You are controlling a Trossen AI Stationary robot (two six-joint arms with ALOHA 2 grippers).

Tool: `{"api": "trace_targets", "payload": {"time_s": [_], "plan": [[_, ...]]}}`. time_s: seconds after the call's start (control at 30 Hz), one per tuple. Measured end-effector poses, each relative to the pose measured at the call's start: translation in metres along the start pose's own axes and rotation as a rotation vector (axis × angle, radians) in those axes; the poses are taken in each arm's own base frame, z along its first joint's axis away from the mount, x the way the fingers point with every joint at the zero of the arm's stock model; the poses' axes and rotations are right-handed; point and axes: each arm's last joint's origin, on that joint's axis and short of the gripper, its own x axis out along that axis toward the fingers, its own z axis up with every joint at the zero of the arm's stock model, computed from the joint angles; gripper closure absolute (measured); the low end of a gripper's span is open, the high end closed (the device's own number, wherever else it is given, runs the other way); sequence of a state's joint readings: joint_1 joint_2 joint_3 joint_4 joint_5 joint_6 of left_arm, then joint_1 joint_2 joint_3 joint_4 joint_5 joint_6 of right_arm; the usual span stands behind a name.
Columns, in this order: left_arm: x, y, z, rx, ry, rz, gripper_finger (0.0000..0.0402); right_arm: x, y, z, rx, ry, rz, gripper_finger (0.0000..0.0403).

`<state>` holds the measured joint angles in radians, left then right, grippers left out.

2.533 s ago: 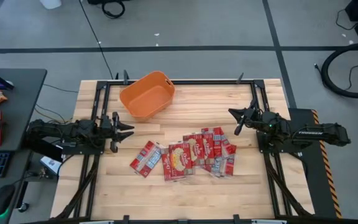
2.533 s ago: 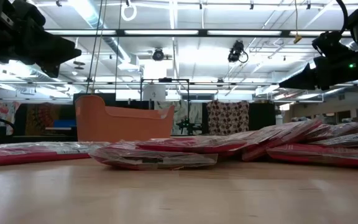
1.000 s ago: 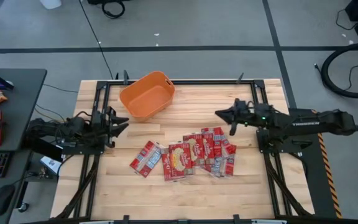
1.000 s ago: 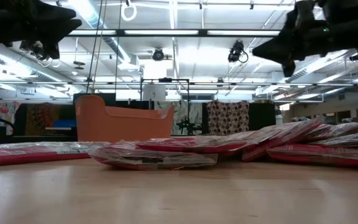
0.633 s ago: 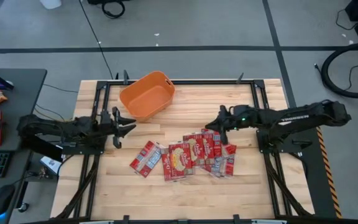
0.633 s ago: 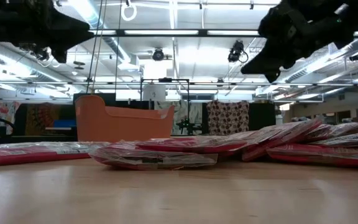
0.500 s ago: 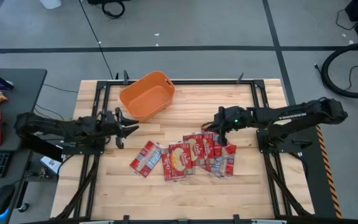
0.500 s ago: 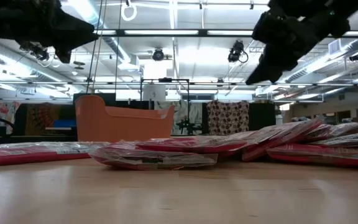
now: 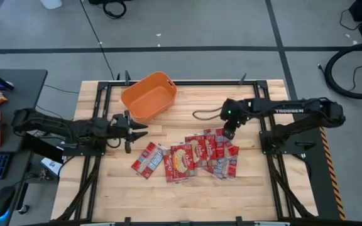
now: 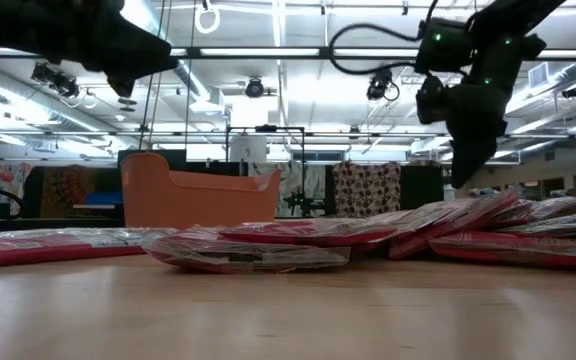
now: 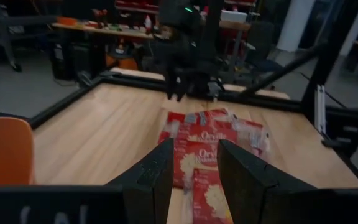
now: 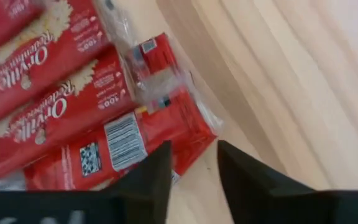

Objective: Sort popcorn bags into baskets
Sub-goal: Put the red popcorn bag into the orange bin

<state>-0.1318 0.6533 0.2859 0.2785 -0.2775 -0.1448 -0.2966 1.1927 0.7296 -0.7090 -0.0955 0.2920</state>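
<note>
From where I stand, the left gripper [image 9: 131,132] hovers over bare wood just short of the loose flat red plastic popcorn packet [image 9: 147,159], jaws parted a little and holding nothing; the rounded orange plastic tub [image 9: 148,95] sits behind it near the table's far edge, and no packets show inside. That lone packet lies aslant, its long axis running from the near left up toward the far right. Further right, the fanned heap of red popcorn bags [image 9: 204,154] lies mostly lengthwise front to back, overlapping like shingles. The right gripper [image 9: 227,133] points down over the heap's far right corner, fingers [image 12: 151,176] slightly apart and empty, bracketing a packet's edge. I'd worry that closing there pinches two overlapped wrappers together, or only slick film, so a bag slips or drags its neighbours out.
</note>
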Motion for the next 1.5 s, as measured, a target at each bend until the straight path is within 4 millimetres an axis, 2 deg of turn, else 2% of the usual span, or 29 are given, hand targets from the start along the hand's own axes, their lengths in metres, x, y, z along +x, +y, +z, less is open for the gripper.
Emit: {"api": "trace_targets", "payload": {"time_s": [0.17, 0.27, 0.4, 0.6, 0.73, 1.03, 1.27, 1.5], "plan": [[0.001, 0.000, -0.001, 0.004, 0.013, -0.010, 0.0273, -0.002, -0.019, 0.007, 0.165, -0.002, 0.090, 0.0200], [0.001, 0.000, -0.003, 0.007, 0.025, -0.010, 0.0273, 0.004, -0.027, 0.009, 0.224, 0.034, 0.111, 0.0184], [0.001, 0.000, -0.005, 0.016, 0.050, -0.006, 0.0273, 0.022, -0.032, 0.012, 0.261, 0.108, 0.111, 0.0177], [0.001, 0.001, -0.009, 0.024, 0.086, -0.001, 0.0273, 0.044, -0.035, 0.012, 0.299, 0.226, 0.184, 0.0180], [0.001, 0.001, -0.009, 0.024, 0.087, -0.001, 0.0273, 0.054, -0.034, 0.016, 0.287, 0.231, 0.268, 0.0189], [0.001, 0.001, -0.009, 0.024, 0.090, 0.000, 0.0273, 0.057, -0.034, 0.026, 0.262, 0.161, 0.384, 0.0206], [0.001, 0.001, -0.009, 0.025, 0.090, 0.000, 0.0273, 0.058, -0.033, 0.029, 0.233, 0.119, 0.387, 0.0208], [0.001, 0.001, -0.010, 0.027, 0.098, 0.001, 0.0273, 0.079, -0.036, 0.030, 0.244, 0.156, 0.396, 0.0228]]}}
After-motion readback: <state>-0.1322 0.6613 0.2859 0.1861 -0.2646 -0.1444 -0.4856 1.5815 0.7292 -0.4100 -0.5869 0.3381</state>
